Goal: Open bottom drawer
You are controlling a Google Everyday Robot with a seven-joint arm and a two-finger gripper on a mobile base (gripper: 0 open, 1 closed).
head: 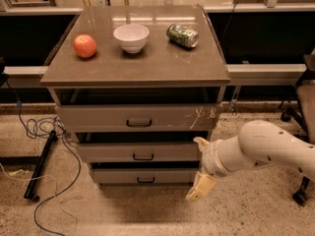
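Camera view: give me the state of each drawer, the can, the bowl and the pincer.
Bottom drawer, looks shut, nothing gripping it.
Middle drawer, looks shut.
Top drawer, looks shut, front scratched.
Can, lying on its side.
Bowl, upright.
Pincer, hanging low beside the narrowest drawer's right end.

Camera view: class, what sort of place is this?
Probably a robotics lab: loose cables on the floor, a drawer cabinet, and a robot gripper low beside the bottom drawer.

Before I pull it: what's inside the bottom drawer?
The bottom drawer is shut: only its front and handle show, contents hidden. The claw hangs beside its right end.
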